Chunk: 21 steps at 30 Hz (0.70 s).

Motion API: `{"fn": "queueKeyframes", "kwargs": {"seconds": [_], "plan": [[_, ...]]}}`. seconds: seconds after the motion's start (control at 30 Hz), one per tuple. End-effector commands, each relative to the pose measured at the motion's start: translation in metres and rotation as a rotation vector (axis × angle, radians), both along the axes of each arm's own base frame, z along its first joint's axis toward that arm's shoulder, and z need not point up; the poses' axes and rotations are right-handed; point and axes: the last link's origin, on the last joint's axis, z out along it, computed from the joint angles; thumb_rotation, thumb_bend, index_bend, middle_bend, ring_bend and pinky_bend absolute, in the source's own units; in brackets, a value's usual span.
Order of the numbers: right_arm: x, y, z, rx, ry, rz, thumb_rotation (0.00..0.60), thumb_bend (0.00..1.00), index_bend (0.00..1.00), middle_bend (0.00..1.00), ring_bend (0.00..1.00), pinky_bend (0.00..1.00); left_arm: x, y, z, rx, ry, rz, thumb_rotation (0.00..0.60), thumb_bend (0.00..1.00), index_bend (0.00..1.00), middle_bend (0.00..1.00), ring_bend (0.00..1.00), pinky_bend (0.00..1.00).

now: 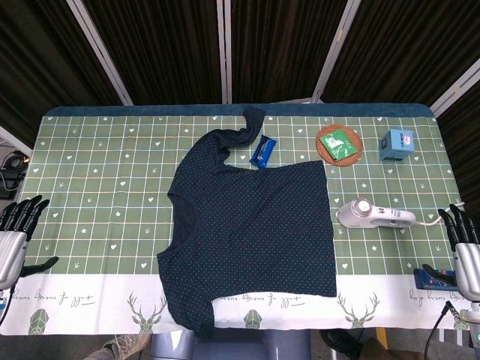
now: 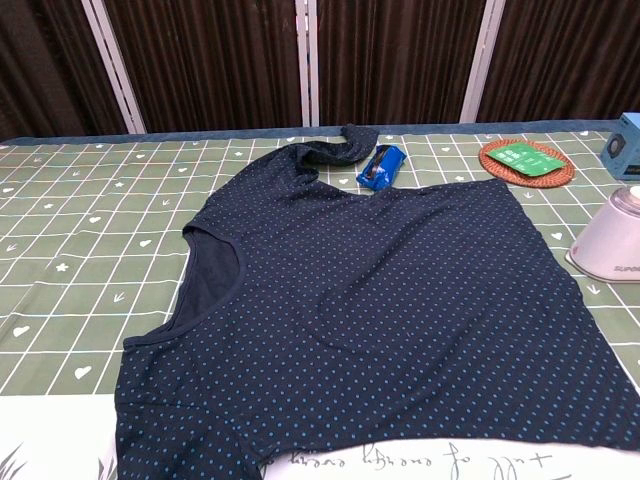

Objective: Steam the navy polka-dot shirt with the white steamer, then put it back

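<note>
The navy polka-dot shirt point(image 1: 255, 225) lies spread flat across the middle of the table, its neckline facing left and one sleeve bunched toward the far edge; in the chest view the shirt point(image 2: 370, 310) fills most of the frame. The white steamer point(image 1: 373, 214) lies on its side just right of the shirt, cord trailing right; the chest view shows only part of the steamer point(image 2: 612, 240) at the right edge. My left hand point(image 1: 16, 232) hangs open at the table's left edge. My right hand point(image 1: 463, 251) is open at the right edge, a little right of the steamer.
A blue packet point(image 1: 263, 151) lies by the shirt's upper edge. A round woven coaster holding a green card point(image 1: 339, 144) and a small blue box point(image 1: 396, 144) sit at the far right. A blue object point(image 1: 431, 279) lies near my right hand. A green checked tablecloth point(image 1: 105, 187) covers the table.
</note>
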Motion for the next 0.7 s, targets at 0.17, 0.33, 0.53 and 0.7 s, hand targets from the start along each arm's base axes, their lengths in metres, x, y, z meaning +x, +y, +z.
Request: {"fn": "queueKeyframes", "kwargs": {"seconds": [0.17,0.33,0.53,0.7], "plan": [[0.0,0.0,-0.004,0.015,0.01,-0.001,0.6,0.0,0.0,0.0,0.0,0.0,0.0,-0.001,0.003,0.011,-0.005,-0.002,0.6,0.0,0.0,0.0,0.0,0.0],[-0.002,-0.013,-0.014,0.081,0.007,0.001,0.6,0.0,0.0,0.0,0.0,0.0,0.002,0.001,0.004,0.017,-0.01,-0.005,0.6,0.0,0.0,0.0,0.0,0.0],[-0.017,-0.066,-0.021,0.164,0.083,-0.026,0.6,0.0,0.0,0.0,0.0,0.0,0.0,0.005,0.003,0.018,-0.003,0.005,0.6,0.0,0.0,0.0,0.0,0.0],[-0.028,-0.107,-0.027,0.18,0.145,-0.051,0.6,0.11,0.0,0.0,0.0,0.0,-0.003,0.008,0.006,0.038,-0.002,0.024,0.6,0.0,0.0,0.0,0.0,0.0]]}}
